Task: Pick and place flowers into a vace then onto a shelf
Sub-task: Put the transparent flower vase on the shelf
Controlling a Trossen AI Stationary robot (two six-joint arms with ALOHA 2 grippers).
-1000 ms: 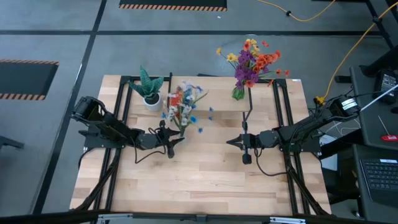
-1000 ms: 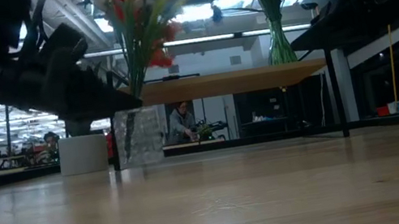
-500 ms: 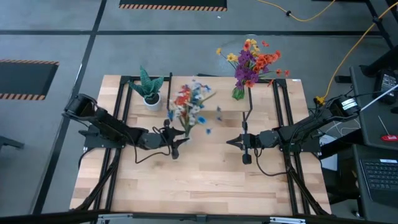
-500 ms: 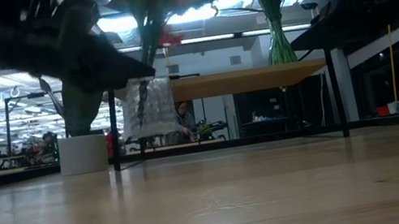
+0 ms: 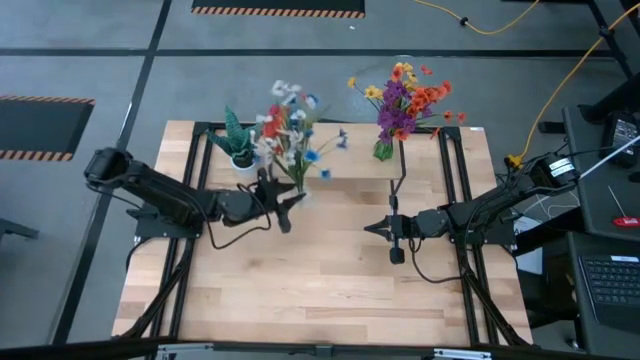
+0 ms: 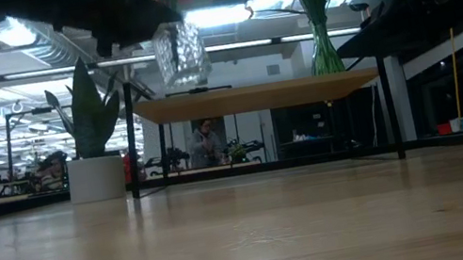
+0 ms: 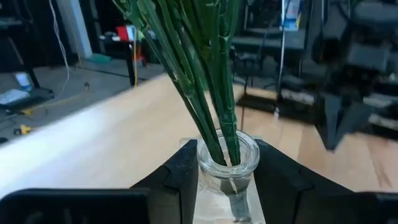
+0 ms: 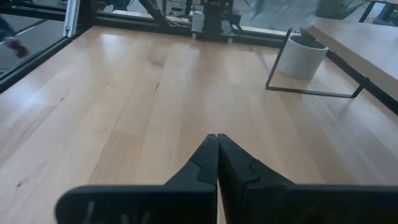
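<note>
Flowers in glass vase, airborne just above shelf edge.
Left gripper pinches the vase; right gripper pressed together, idle well off the shelf. Judgement: keep vase upright, clear the board edge, lower gently beside second bouquet.

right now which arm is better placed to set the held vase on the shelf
Left. Its gripper is shut on the glass vase of flowers, raised above the shelf. The right gripper is shut and empty over mid-table.
</note>
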